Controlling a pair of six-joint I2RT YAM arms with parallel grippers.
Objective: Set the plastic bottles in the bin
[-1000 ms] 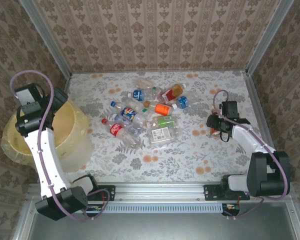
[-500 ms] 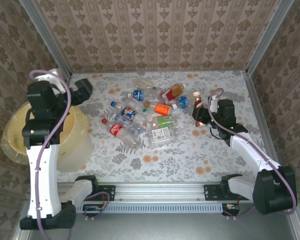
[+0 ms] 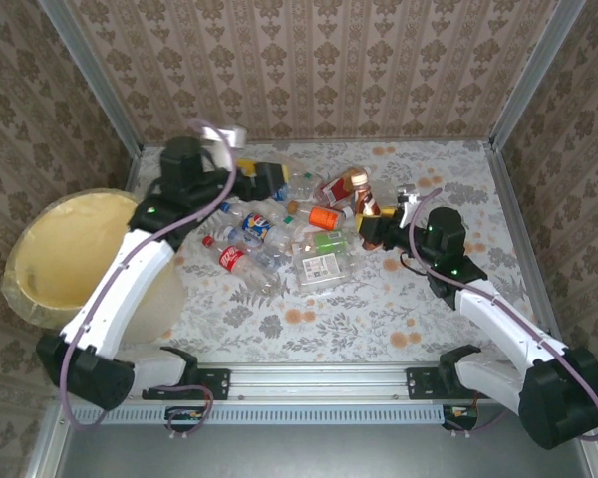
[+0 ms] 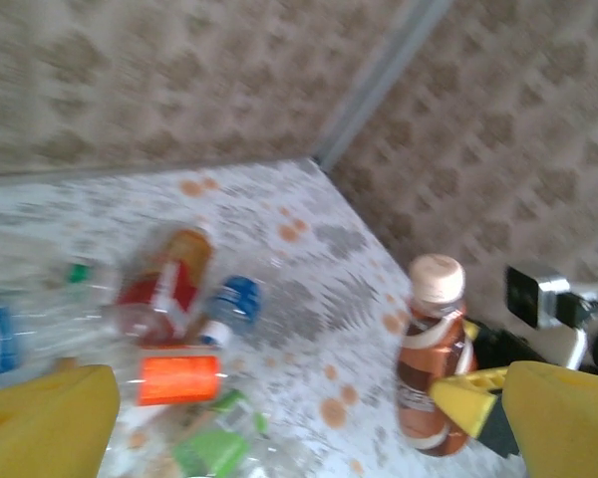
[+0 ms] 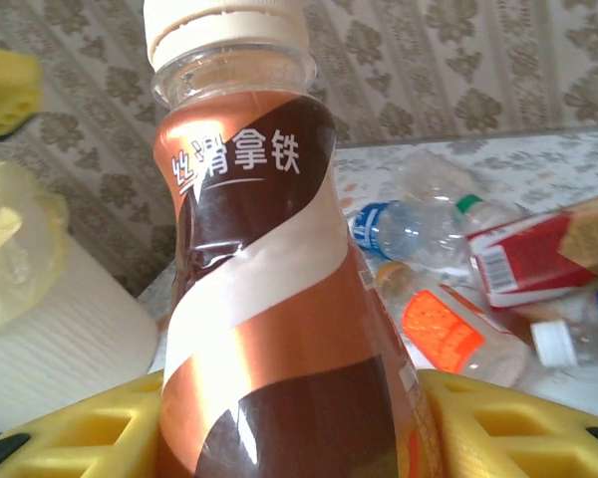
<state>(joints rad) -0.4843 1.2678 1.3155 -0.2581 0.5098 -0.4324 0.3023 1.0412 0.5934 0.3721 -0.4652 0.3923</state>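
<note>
Left hand (image 3: 267, 180): spread wide, holding nothing. No longer above the large round pale-yellow plastic bin (image 3: 70, 249), as a second ago. Now reaches out over the bin-side half of the heap of small clear plastic bottles (image 3: 279, 234). Judged: moving to take the bottle from the right hand.

Right hand (image 3: 371, 227): clamped low on an upright plastic bottle with brown-and-white label and cream cap (image 3: 365, 202), raised off the surface. Closer to the bin than a second ago, yet well apart from it, beyond the heap. Judged: mid-carry, drop not yet made.

Heap: roughly a dozen, with red, blue, green and orange labels, loose between bin and right hand.

Surface (image 3: 379, 309): pale floral-print sheet, stretching away from the bin.

Room: brown damask wallpaper (image 3: 309, 70) behind and beside the bin; aluminium corner posts (image 3: 95, 75).
</note>
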